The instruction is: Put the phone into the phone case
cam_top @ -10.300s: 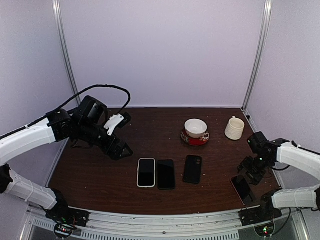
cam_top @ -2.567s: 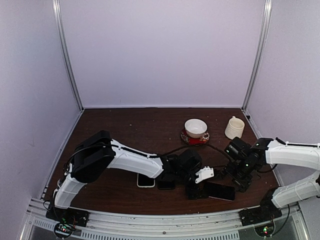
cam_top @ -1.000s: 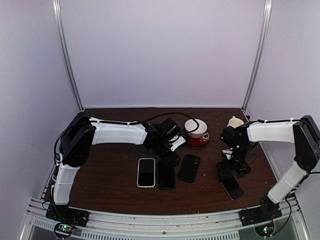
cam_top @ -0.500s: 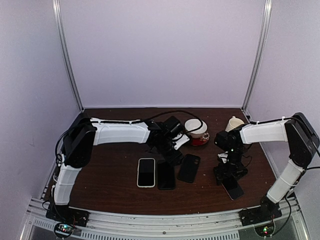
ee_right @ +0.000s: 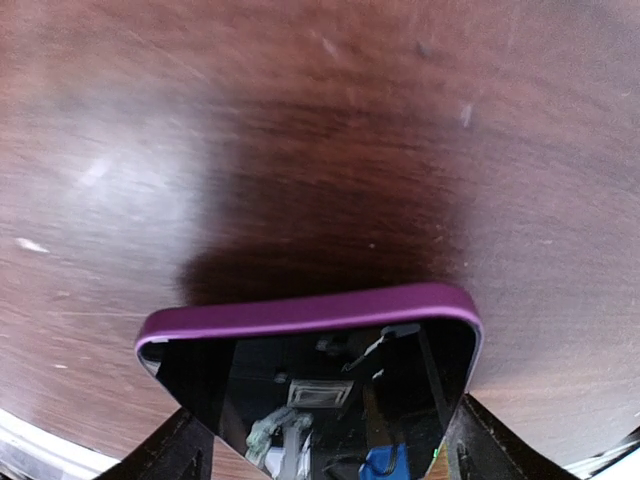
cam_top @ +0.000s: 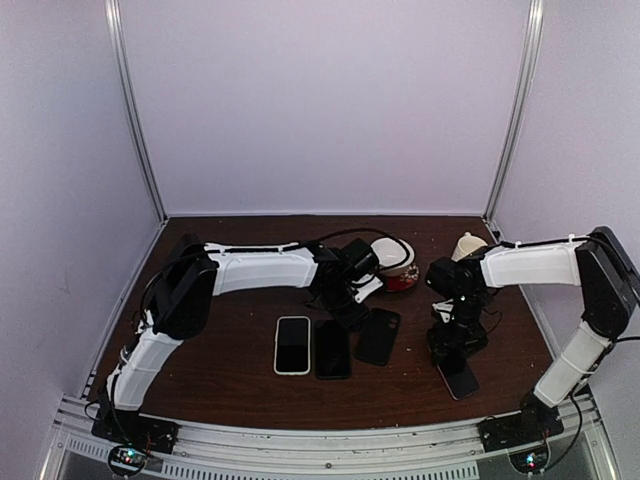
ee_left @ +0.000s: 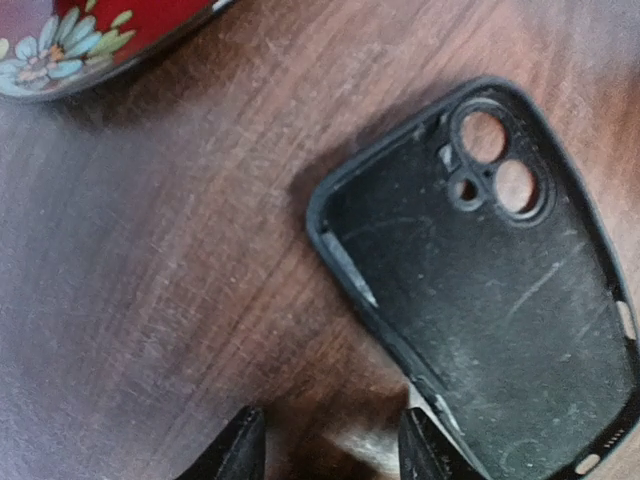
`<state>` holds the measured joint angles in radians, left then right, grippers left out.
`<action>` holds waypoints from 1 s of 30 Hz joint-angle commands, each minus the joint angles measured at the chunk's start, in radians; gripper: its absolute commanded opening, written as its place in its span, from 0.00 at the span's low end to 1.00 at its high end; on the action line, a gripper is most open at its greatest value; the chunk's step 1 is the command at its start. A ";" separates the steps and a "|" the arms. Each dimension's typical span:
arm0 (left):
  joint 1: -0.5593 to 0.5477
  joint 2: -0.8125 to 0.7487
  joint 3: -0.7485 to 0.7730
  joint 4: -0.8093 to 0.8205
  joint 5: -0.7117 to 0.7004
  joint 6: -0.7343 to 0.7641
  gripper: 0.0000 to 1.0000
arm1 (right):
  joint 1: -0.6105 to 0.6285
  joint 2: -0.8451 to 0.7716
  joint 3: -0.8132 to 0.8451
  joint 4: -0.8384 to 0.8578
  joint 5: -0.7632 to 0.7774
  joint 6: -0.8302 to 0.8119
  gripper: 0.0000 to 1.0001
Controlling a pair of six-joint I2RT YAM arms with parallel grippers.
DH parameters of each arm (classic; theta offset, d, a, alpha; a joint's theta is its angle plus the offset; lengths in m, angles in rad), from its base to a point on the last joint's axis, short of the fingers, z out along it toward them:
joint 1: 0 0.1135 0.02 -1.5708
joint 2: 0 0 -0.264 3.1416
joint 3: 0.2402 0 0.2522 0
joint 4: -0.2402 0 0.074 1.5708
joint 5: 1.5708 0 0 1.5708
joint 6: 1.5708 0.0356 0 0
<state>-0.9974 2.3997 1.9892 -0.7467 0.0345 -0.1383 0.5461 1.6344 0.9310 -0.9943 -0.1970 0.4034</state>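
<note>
The black phone case [ee_left: 490,300] lies hollow side up on the brown table, camera holes at its far end; from above the case [cam_top: 377,335] is right of two other phones. My left gripper [ee_left: 330,450] hovers low at its left rim, open, one fingertip [ee_left: 425,445] over the rim and only bare wood between the jaws. From above, the left gripper [cam_top: 350,312] sits at the case's upper left corner. The phone [ee_right: 320,380], purple-edged with a dark screen, lies at the right [cam_top: 458,378]. My right gripper [ee_right: 325,450] straddles it, fingers against both long sides.
A white-edged phone [cam_top: 292,344] and a black phone [cam_top: 332,348] lie side by side left of the case. A bowl on a red flowered saucer [cam_top: 395,262] stands behind the left gripper, the saucer's rim [ee_left: 90,30] close by. A cream mug [cam_top: 468,245] stands at the back right.
The left gripper has slid toward the case's corner and narrowed its jaws. The right gripper has moved left, and the phone has shifted slightly left.
</note>
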 commanded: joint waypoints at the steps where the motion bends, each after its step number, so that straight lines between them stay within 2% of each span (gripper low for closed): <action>1: 0.003 0.032 0.054 -0.042 -0.019 -0.002 0.48 | 0.019 -0.072 0.007 0.045 0.017 0.059 0.73; 6: 0.004 0.039 0.028 -0.046 0.011 -0.007 0.41 | 0.026 -0.119 -0.018 0.100 0.018 0.094 0.69; 11: 0.000 0.014 -0.073 -0.054 0.196 -0.008 0.35 | 0.028 -0.181 -0.029 0.098 0.065 0.123 0.68; 14: -0.018 0.001 -0.113 -0.046 0.258 0.002 0.31 | 0.028 -0.252 -0.055 0.121 0.097 0.155 0.68; 20: -0.088 0.004 -0.132 -0.006 0.319 0.042 0.31 | 0.028 -0.368 -0.107 0.151 0.147 0.195 0.67; 25: -0.107 0.012 -0.124 0.029 0.364 -0.002 0.30 | 0.026 -0.420 -0.095 0.099 0.212 0.200 0.66; 30: -0.095 -0.035 -0.112 0.050 0.319 -0.020 0.31 | 0.049 -0.449 -0.048 0.074 0.241 0.233 0.60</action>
<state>-1.1175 2.3695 1.8935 -0.6811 0.3588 -0.1299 0.5686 1.2209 0.8307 -0.8982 -0.0196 0.5953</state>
